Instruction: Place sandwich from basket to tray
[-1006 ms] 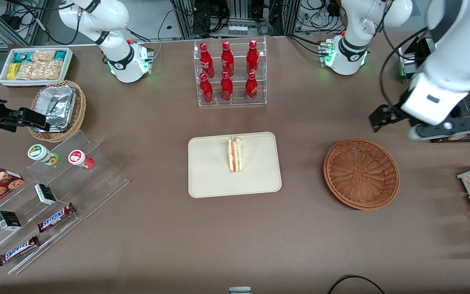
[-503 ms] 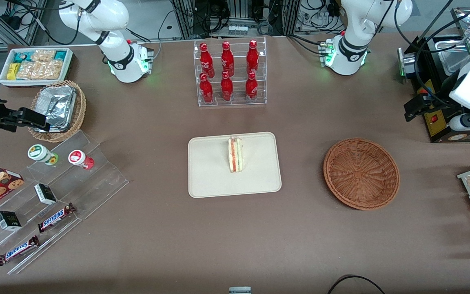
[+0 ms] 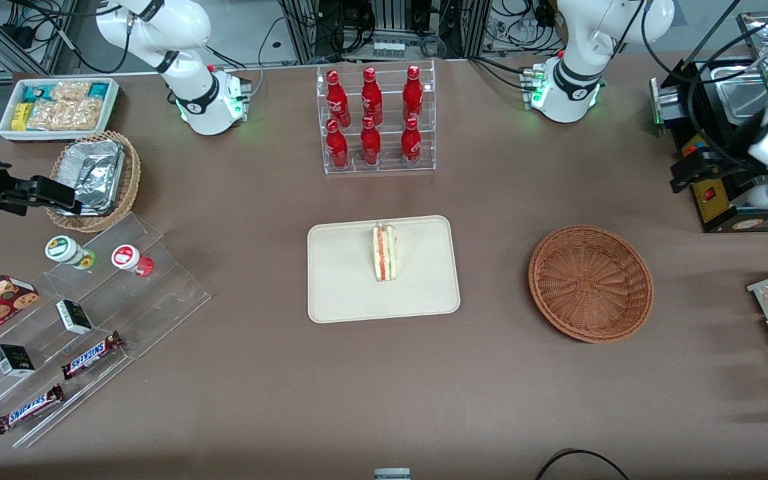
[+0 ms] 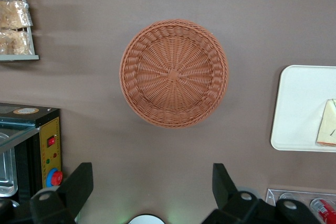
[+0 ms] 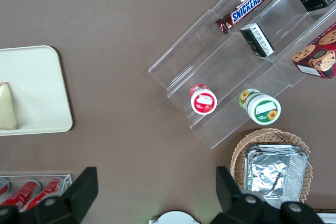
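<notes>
Cream tray (image 3: 424,293) already carries the sandwich (image 3: 385,252), upright near its middle; the wicker basket (image 3: 591,283), beside the tray, is bare. The gripper (image 4: 149,195) hangs high by the toaster oven, fingers spread, holding nothing. Placement looks done; only parking the arm seems left.

arm (image 3: 601,40): glossy white, black joint bands | base: green light | gripper (image 4: 152,192): black jaws
</notes>
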### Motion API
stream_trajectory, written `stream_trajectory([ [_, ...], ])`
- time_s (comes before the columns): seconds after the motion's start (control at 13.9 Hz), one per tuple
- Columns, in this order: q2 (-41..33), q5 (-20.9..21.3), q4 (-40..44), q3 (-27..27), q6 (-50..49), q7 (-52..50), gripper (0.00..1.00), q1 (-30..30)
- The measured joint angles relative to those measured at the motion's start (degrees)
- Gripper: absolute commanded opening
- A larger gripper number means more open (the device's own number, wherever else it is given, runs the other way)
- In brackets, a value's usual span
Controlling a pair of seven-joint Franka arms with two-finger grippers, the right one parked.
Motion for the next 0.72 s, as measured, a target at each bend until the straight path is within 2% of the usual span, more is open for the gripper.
stream_trajectory([
  [0.14, -0.42, -0.07, -0.12, -11.5, 0.0, 0.67, 1.0, 11.39],
  [0.29, -0.58, -0.11, -0.12, -17.08, -0.01, 1.45, 1.0, 16.92],
  [0.5, -0.68, -0.16, -0.13, -29.72, -0.66, 5.32, 1.0, 30.34],
  [0.57, -0.66, -0.17, -0.18, -32.62, -0.66, 5.61, 1.0, 33.2],
  [0.72, -0.54, -0.17, -0.21, -34.39, -0.66, 5.68, 1.0, 34.0],
])
